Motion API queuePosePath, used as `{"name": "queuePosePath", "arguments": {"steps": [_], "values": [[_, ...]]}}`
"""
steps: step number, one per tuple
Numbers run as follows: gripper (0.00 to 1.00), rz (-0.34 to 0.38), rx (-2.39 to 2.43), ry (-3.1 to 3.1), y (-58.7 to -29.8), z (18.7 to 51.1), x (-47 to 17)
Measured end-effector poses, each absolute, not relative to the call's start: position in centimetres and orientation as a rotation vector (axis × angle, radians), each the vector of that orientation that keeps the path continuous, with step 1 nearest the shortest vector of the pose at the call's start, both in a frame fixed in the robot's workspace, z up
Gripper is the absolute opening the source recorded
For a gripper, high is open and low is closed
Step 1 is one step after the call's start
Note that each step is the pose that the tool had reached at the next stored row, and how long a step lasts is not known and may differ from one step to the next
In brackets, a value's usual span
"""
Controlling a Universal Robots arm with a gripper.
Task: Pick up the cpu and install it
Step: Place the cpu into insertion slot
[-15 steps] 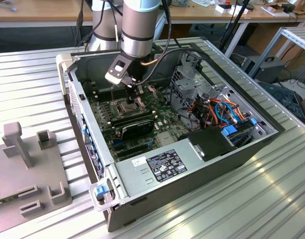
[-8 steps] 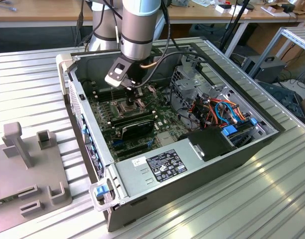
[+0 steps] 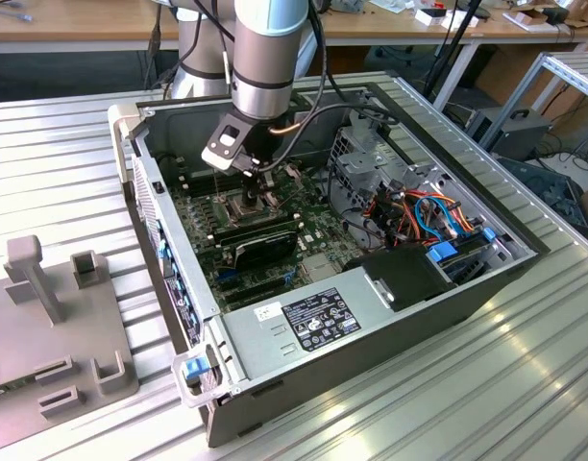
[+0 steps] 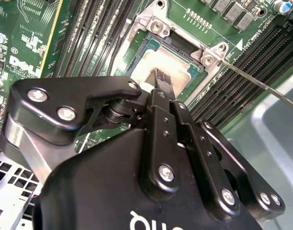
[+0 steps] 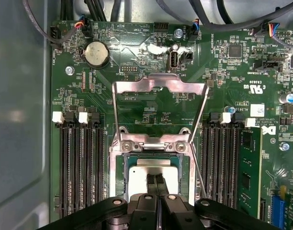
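Note:
The cpu (image 5: 137, 173), a flat square chip with a dull silver top, lies in the socket on the green motherboard (image 5: 137, 72). In the second wrist view the cpu (image 4: 149, 64) sits inside the metal socket frame (image 4: 153, 26). My gripper (image 5: 156, 179) hangs straight over it, its two black fingers (image 5: 151, 182) pressed together at the chip's middle, touching or just above its top. The gripper (image 4: 163, 80) holds nothing. The hinged load plate (image 5: 158, 85) is flipped open and the thin lever (image 5: 200, 167) stands free. In the exterior view the gripper (image 3: 255, 184) reaches down into the open case (image 3: 390, 327).
Black memory slots (image 5: 79, 167) flank the socket, and a green memory stick (image 5: 247, 167) stands in one. A black oblong card (image 3: 260, 252), a drive cage (image 3: 371, 163) with cables and a power supply (image 3: 304, 322) crowd the case. A grey fixture (image 3: 54, 317) sits on the table at the exterior view's left.

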State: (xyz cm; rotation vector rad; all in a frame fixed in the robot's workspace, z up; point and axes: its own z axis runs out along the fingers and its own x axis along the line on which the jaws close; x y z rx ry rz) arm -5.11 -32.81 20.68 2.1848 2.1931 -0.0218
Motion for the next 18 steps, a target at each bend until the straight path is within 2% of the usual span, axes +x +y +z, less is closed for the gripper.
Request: {"name": "queuePosePath", "arguments": {"steps": [13,18], "values": [[0.11,-0.022,2.185,2.193,-32.8,20.4,-5.1],[0.11,-0.022,2.185,2.193,-32.8,21.8,-5.1]]}}
